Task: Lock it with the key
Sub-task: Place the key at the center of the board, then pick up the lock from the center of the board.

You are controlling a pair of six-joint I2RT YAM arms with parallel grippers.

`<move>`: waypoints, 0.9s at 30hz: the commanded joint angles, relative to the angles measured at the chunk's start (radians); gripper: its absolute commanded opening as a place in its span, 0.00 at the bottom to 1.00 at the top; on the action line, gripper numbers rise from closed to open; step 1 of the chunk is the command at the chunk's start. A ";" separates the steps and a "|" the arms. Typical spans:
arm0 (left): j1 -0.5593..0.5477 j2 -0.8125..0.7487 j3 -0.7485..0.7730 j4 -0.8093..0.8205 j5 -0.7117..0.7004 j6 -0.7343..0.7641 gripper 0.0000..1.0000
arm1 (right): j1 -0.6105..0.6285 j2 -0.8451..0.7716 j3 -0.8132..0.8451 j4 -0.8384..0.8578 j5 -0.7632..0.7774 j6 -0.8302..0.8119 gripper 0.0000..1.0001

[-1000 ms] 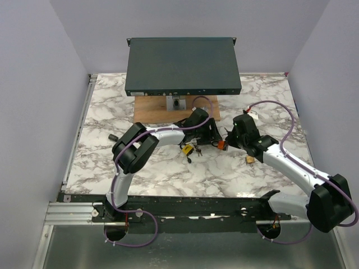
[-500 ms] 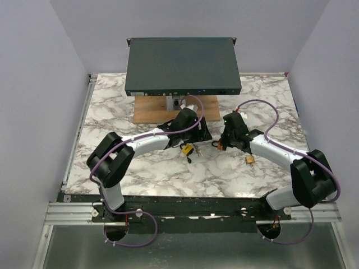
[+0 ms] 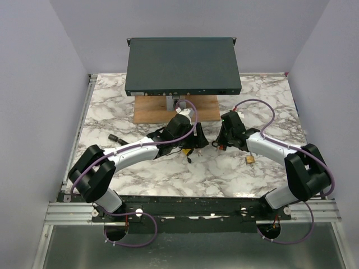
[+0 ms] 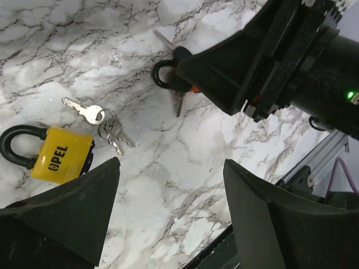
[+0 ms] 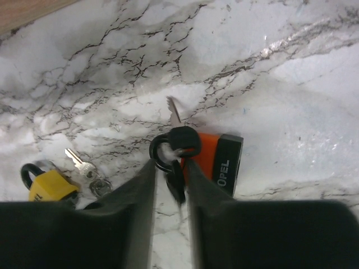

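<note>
**Two arms meet around one small orange padlock**

The orange padlock is low down at the marble surface, near the middle and in front of the wooden board. I cannot tell if it rests there or is a little lifted. The right gripper has its jaws partly open and opening around the dark end of a key, beside a dark ring. One metal blade sticks out past the tips. I think the key was gripped at this end so that the blade was free for a keyhole.

The left gripper hangs just opposite, very near. Its jaws are released and wide apart, with nothing between them. The yellow padlock lies on the surface just beside one finger, with some silver keys next to it. Probably this arm is placed there to steady or take the padlock when the key comes. A small brass padlock lies apart, on the right side.
</note>
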 commanded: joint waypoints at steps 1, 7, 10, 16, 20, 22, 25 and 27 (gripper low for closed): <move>-0.011 -0.072 -0.033 -0.003 -0.020 0.047 0.73 | -0.003 -0.031 0.029 -0.008 0.030 0.012 0.47; -0.012 -0.174 -0.033 -0.089 -0.013 0.091 0.73 | -0.004 -0.110 0.035 -0.109 0.154 0.064 0.53; -0.012 -0.220 -0.015 -0.145 -0.004 0.113 0.73 | -0.005 -0.183 0.001 -0.183 0.254 0.112 0.53; -0.012 -0.295 0.001 -0.219 0.025 0.133 0.73 | -0.062 -0.253 -0.075 -0.367 0.344 0.259 0.55; -0.010 -0.329 -0.007 -0.236 0.053 0.123 0.73 | -0.103 -0.293 -0.133 -0.442 0.381 0.327 0.57; -0.010 -0.342 -0.012 -0.238 0.067 0.118 0.73 | -0.114 -0.319 -0.148 -0.448 0.379 0.338 0.58; -0.010 -0.357 -0.008 -0.249 0.072 0.120 0.73 | -0.122 -0.337 -0.150 -0.439 0.385 0.330 0.62; -0.008 -0.363 -0.002 -0.256 0.073 0.125 0.73 | -0.132 -0.333 -0.149 -0.445 0.390 0.341 0.68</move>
